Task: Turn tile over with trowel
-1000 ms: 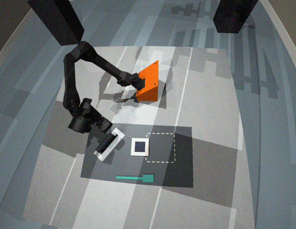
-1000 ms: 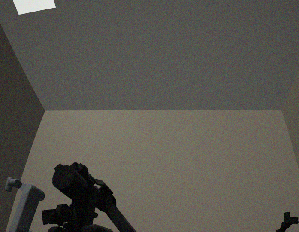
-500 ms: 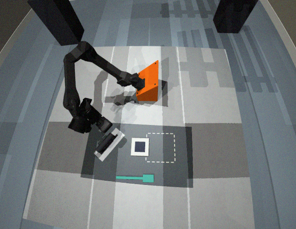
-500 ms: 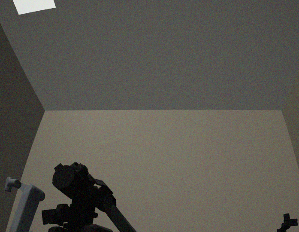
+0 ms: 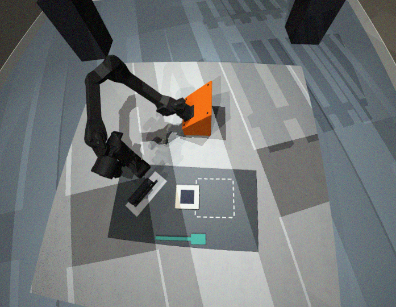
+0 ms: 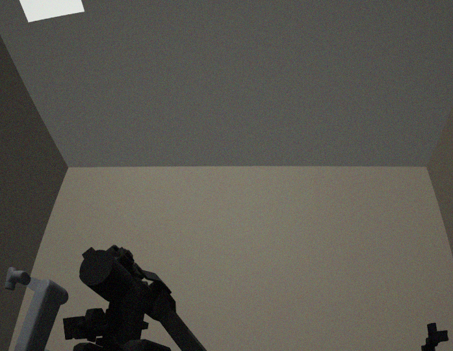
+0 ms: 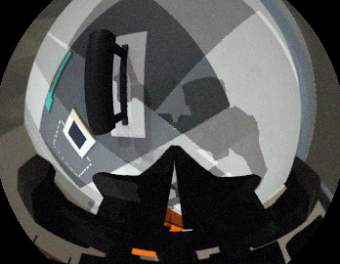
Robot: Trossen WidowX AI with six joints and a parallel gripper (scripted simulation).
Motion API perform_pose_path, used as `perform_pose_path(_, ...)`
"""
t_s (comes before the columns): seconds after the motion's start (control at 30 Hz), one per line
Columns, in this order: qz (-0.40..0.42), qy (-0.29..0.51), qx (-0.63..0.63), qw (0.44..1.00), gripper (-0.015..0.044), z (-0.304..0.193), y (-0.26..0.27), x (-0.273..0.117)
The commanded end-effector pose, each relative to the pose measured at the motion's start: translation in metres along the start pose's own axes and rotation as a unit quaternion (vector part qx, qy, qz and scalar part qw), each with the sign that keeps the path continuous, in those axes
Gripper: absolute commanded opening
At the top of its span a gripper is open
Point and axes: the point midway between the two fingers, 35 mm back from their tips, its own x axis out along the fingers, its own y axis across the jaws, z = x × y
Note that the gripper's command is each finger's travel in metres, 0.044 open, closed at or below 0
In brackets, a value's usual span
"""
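At the left in the top view, the jointed black arm [image 5: 93,108] [image 6: 124,321] is bent over the pale bench [image 5: 224,281], with its gripper [image 5: 144,169] [image 7: 174,150] beyond the upper left part of the dark grey mat [image 5: 217,228] [image 7: 53,122]. The fingers are brought together at the tips, and nothing is held between them. Just beside the gripper, a light grey rectangular plate [image 5: 136,210] [image 7: 138,88] is seen beneath a black cylinder with a bracket [image 5: 141,192] [image 7: 99,83]. The small teal trowel [image 5: 198,239] [image 7: 49,102] is laid flat along the near edge of the mat, its blade to the right. The square cream tile [image 5: 187,196] [image 7: 78,134] is lying flat, dark square upward, with only its right edge crossing into the white dashed outline [image 5: 233,198] [image 7: 78,175]. Farther back, an orange wedge-shaped block [image 5: 201,106] [image 7: 143,252] is partly covered by black arm parts.
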Motion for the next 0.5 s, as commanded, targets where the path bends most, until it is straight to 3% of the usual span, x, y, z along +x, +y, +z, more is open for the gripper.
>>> perform_pose_path(0.0, 0.000, 0.000, 0.000, 1.000, 0.0000, 0.000, 0.000, 0.000)
perform_pose_path(0.03, 0.000, 0.000, 0.000, 1.000, 0.0000, 0.000, 0.000, 0.000)
perform_pose_path(0.23, 0.000, 0.000, 0.000, 1.000, 0.0153, 0.001, 0.001, 0.000)
perform_pose_path(0.37, 0.003, 0.002, 0.001, 1.000, 0.0258, 0.028, 0.025, -0.009)
perform_pose_path(0.47, 0.003, 0.004, 0.000, 1.000, 0.0270, 0.049, 0.050, -0.016)
